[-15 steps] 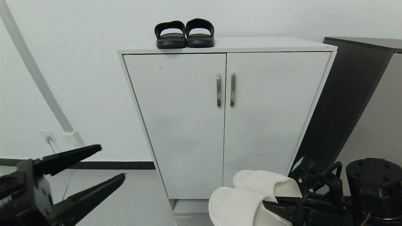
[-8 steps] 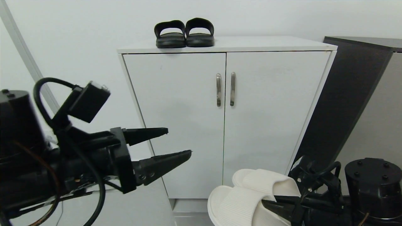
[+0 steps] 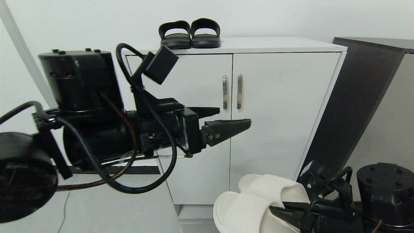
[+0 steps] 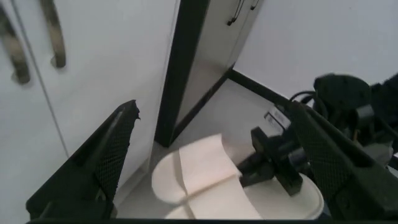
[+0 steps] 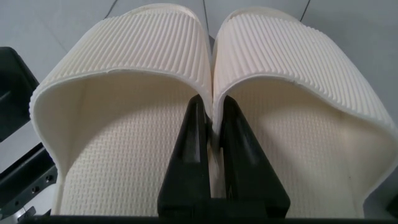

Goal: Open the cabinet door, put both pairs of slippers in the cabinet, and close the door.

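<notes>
A white cabinet (image 3: 278, 106) stands ahead with both doors shut and two metal handles (image 3: 225, 93) side by side at the middle seam. A pair of black slippers (image 3: 190, 33) rests on its top, towards the left. My left gripper (image 3: 235, 116) is open, held level in front of the left door, just below the handles (image 4: 56, 31). Low at the right, my right gripper (image 3: 284, 210) is shut on the inner edges of a pair of white slippers (image 3: 258, 200), pinching them together (image 5: 213, 102). The white slippers (image 4: 199, 180) hang above the floor.
A tall dark cabinet (image 3: 355, 97) stands close against the white one's right side. A grey conduit (image 3: 19, 55) runs slantwise down the wall at the left, over a black baseboard (image 3: 142, 170). Grey floor lies in front of the cabinet.
My left arm has risen from the lower left and swung right, bringing its open gripper up to the handles. The right gripper and the white slippers have kept still.
</notes>
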